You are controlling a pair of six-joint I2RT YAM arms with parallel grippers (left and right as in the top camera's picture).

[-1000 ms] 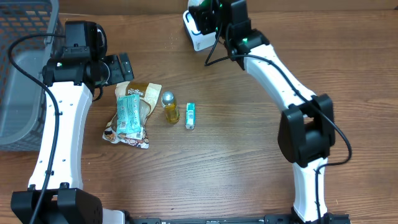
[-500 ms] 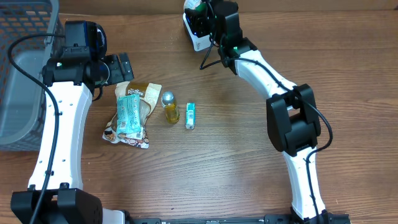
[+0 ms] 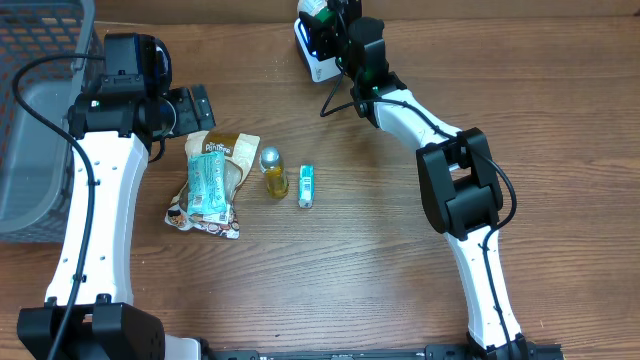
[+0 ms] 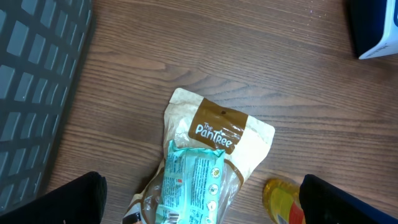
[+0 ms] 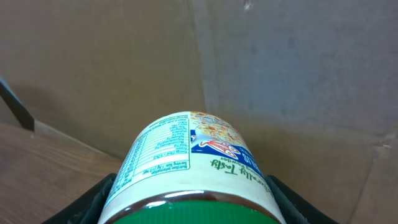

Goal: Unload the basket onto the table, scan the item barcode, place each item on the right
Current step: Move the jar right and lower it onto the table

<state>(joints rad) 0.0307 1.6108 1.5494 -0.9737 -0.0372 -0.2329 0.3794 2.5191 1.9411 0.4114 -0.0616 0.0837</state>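
Step in hand: presenting the item to the reader.

- Right pincer (image 3: pixel 333 20) is at the far edge of the bench, about half closed around a green-lidded jar (image 5: pixel 186 165), one finger on each side near the lid end. The jar is lifted clear of the bench.
- The jar hangs just beside the scanner (image 3: pixel 318 58), a white unit with a dark blue face, near the middle of the far edge.
- In the right wrist view the label shows a nutrition panel and a blue-and-red logo. No barcode shows on that side, and I cannot tell whether one faces the scanner.
- Left pincer (image 3: pixel 193 105) is spread wide and empty. It hovers over the left part of the bench, above the PanTree bag (image 4: pixel 217 134), which has a teal packet (image 4: pixel 189 180) lying on it.
- A yellow bottle (image 3: pixel 272 172) and a small teal tube (image 3: pixel 306 186) lie beside the bag, toward the bench's middle.
- A grey basket (image 3: pixel 40 60) sits at the far left corner.

Next move, as I judge it:
- Roll the jar slowly about its long axis in front of the blue face until the code comes round.
- Keep a firm grip, as a round wall may slip.
- Keep the jar off the housing.
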